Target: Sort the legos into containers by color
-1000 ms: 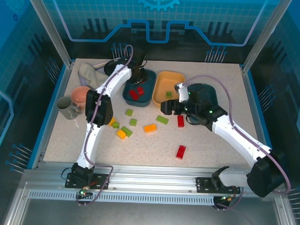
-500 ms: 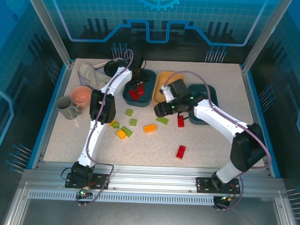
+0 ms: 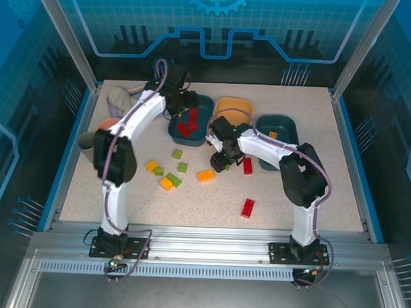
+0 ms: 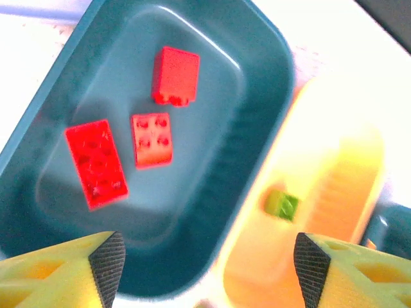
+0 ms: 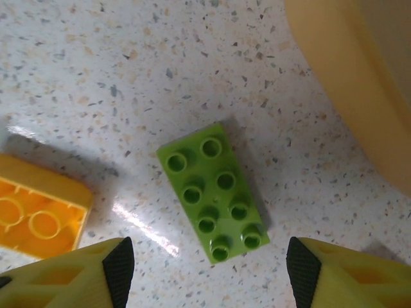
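Well, the left gripper [image 4: 209, 256] hangs wide and empty above the teal tub [image 4: 270, 58] at the table's far edge, three red bricks [image 4: 96, 163] lying inside; little risk there. Further right, the right gripper [image 5: 209, 263] straddles a green brick [image 5: 212, 192] on the table, jaws apart, nothing held. That brick lies askew, so closing may spin it away or nudge the orange brick [image 5: 38, 212] nearby. A second ago the left gripper was shut low in that tub, and the right one hovered beside the yellow tub [image 5: 359, 83].
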